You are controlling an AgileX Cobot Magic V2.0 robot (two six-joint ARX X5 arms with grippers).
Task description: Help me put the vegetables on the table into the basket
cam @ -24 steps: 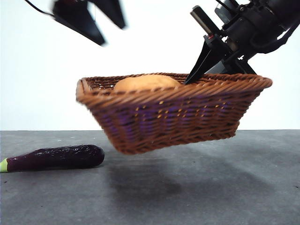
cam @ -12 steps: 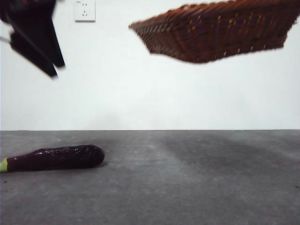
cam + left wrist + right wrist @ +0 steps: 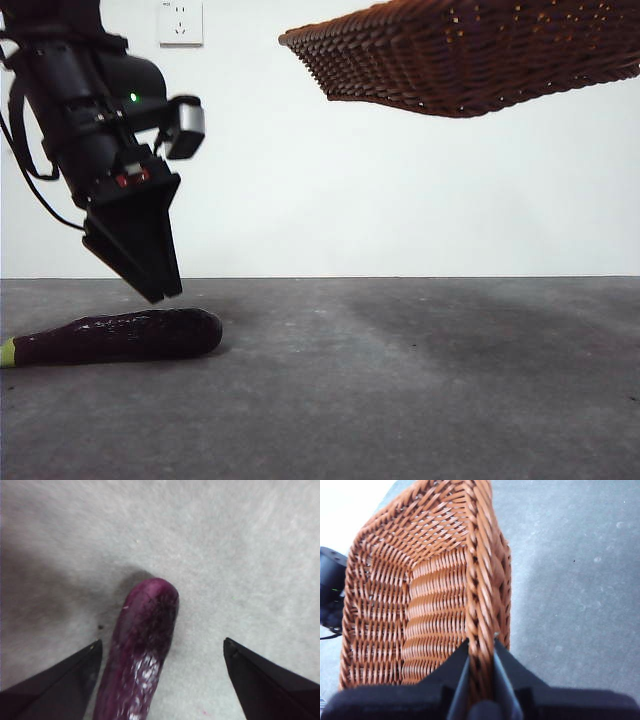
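The left gripper [image 3: 160, 652] hangs just above the eggplant [image 3: 118, 336], its two black jaws spread wide with the purple body lying between them but nearer one jaw than the other, as the left wrist view shows. The eggplant rests on the table [image 3: 420, 400] at the near left, its green stem end at the picture's left edge and its rounded tip pointing right. No jaw touches it yet.

High at the right, the right gripper [image 3: 481, 647] is pinched on the braided rim of the basket [image 3: 470, 55], one jaw inside the wall and one outside, holding the basket well clear of the table and tilted. The right wrist view shows bare woven floor and walls; whether anything lies in the part hidden from that camera cannot be told.

The step in hand appears to be the pick-up of the eggplant. The next move likely calls for the left gripper to centre itself over the body, drop until the jaws flank it, then close across its width.

A wall socket [image 3: 181, 22] sits on the white wall behind. Nothing stands between gripper and eggplant; the glossy, rounded skin may slip under an off-centre grip.
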